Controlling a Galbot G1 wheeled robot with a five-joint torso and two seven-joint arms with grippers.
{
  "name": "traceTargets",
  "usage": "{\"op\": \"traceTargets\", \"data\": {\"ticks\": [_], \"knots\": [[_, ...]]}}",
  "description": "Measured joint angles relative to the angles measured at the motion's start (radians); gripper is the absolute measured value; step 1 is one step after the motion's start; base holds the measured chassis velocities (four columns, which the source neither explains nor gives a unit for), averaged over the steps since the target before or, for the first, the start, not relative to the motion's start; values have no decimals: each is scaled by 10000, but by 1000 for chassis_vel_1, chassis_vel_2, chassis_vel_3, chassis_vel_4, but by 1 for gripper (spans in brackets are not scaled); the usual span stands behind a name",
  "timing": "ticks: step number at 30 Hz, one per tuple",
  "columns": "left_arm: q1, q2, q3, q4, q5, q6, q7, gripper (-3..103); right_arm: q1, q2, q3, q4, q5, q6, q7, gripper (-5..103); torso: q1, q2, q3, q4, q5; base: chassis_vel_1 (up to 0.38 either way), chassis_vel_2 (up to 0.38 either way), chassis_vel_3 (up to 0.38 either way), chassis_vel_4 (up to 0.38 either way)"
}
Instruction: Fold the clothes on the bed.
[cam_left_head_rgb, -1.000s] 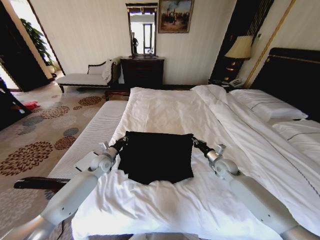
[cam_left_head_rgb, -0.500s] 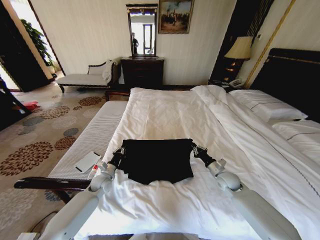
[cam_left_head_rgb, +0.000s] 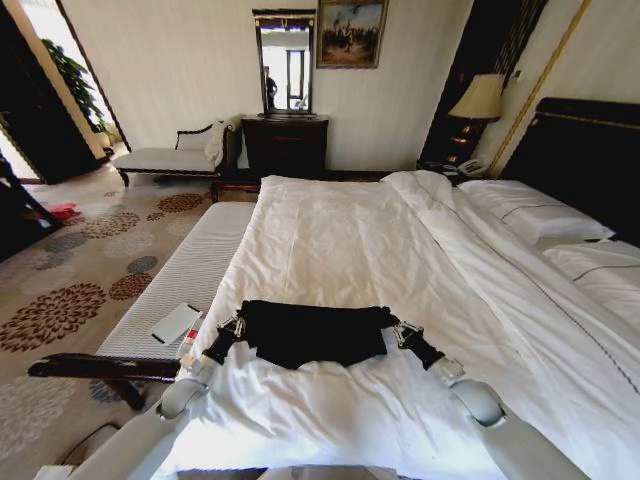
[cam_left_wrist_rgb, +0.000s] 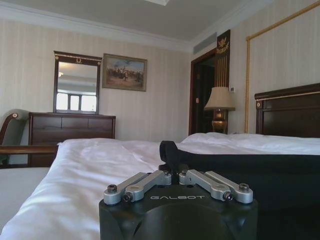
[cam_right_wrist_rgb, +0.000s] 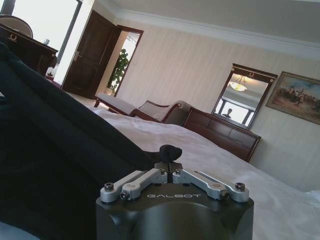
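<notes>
The clothes, a black T-shirt (cam_left_head_rgb: 312, 335), lie as a low wide band on the white duvet of the bed (cam_left_head_rgb: 330, 230), near its foot. My left gripper (cam_left_head_rgb: 237, 323) is shut on the band's left end. My right gripper (cam_left_head_rgb: 397, 329) is shut on its right end. In the left wrist view the fingertips (cam_left_wrist_rgb: 171, 169) pinch a bunch of black fabric, and the shirt (cam_left_wrist_rgb: 260, 175) stretches away from them. From the right wrist camera, the gripper (cam_right_wrist_rgb: 169, 161) clamps a black nub, with the shirt (cam_right_wrist_rgb: 50, 165) spreading beside it.
A narrow white padded bench (cam_left_head_rgb: 195, 265) runs along the bed's left side with a flat white item (cam_left_head_rgb: 175, 323) on it. Pillows (cam_left_head_rgb: 540, 215) and the dark headboard (cam_left_head_rgb: 590, 160) are at right. A dresser (cam_left_head_rgb: 285, 142), lamp (cam_left_head_rgb: 480, 97) and chaise (cam_left_head_rgb: 175, 155) stand beyond.
Both grippers have drawn back toward me and sunk to the duvet, carrying the shirt's far edge over the near part. The shirt has gone from a tall square to a short band.
</notes>
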Motion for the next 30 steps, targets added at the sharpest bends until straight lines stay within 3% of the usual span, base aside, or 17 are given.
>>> {"op": "traceTargets", "data": {"ticks": [14, 17, 19, 20, 22, 24, 26, 30], "knots": [[1017, 12, -624, -56, -30, -135, 267, 2, -665, 324, -149, -2, -740, 290, -93, 0, 0, 0, 0, -1, 1, 0, 0, 0, 0], [1310, 65, -839, -105, -37, -155, 506, 2, -767, 385, -224, 14, -794, 289, -75, 14, 0, 0, 0, -1, 0, 0, 0, 0, 0], [1417, 95, -918, -127, -44, -171, 636, 2, -816, 387, -223, 51, -799, 288, -74, 14, 0, 0, 0, -1, 1, 0, 0, 0, 0], [1492, 112, -969, -148, -54, -176, 699, -1, -854, 385, -214, 79, -804, 290, -75, 19, -1, 1, 0, 1, 2, 0, 0, 0, 0], [1630, 139, -1079, -208, -76, -180, 901, 7, -971, 339, -111, 173, -807, 341, -95, 30, -1, 0, 0, 1, 1, 0, 0, 0, 0], [1680, 143, -1141, -266, -76, -179, 1043, 7, -1065, 292, -23, 247, -783, 399, -125, 35, -1, 1, 0, 2, 1, 0, 0, 0, 0], [1729, 143, -1189, -371, -73, -179, 1135, 18, -1207, 232, 83, 347, -756, 467, -169, 41, 0, 0, 0, 2, 0, 0, 0, 0, 0], [1895, 164, -1380, -645, 31, -185, 1447, 28, -1606, 143, 392, 605, -678, 645, -255, 52, 0, 0, -1, -1, 2, 0, 0, 0, 0]]}}
